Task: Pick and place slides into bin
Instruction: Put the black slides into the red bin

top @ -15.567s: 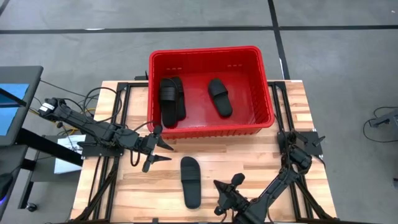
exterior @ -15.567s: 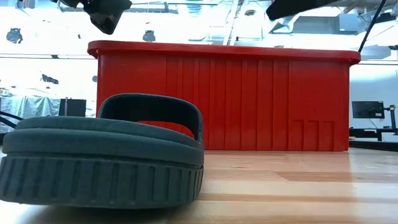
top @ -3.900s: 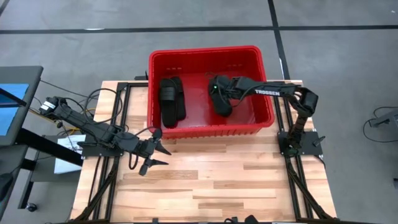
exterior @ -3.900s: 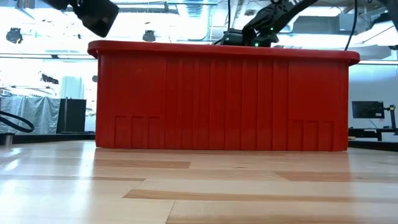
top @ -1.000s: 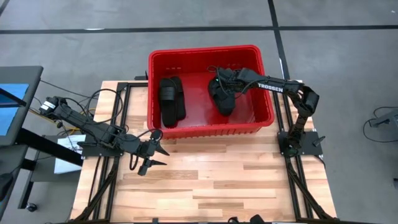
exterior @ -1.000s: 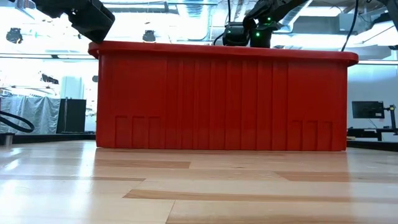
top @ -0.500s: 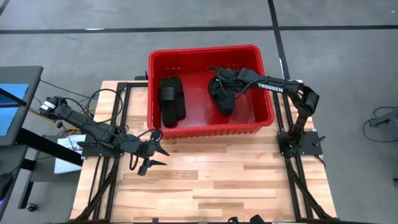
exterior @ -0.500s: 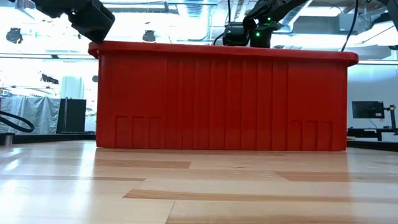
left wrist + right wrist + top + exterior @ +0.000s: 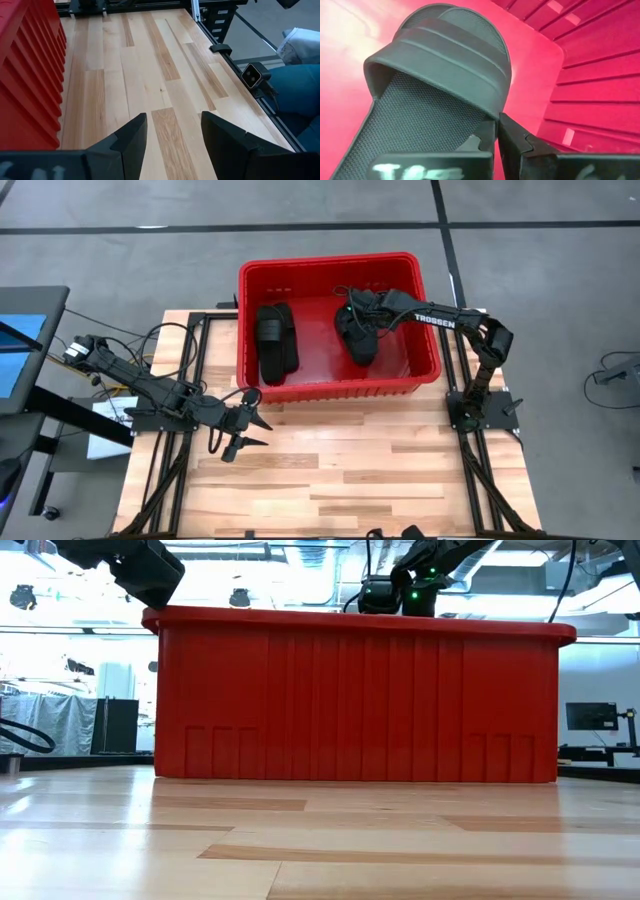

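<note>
**Slides in the bin, right gripper down among them**

The slides are matte black, with wide ribbed straps and a fine mesh-textured footbed. One pair lies stacked in the left half of the bin; two more slides lie one on top of the other in the right half, seen close up in the right wrist view. The bin is a large red plastic tub with a rolled rim and ribbed walls, standing at the far edge of the pale wood-plank table.

The right gripper reaches into the bin from the right, arm stretched out, its jaws pressed together on the edge of the upper slide's strap and still holding that slide. The left gripper hovers over the table near the bin's front left corner, jaws spread and empty.
</note>
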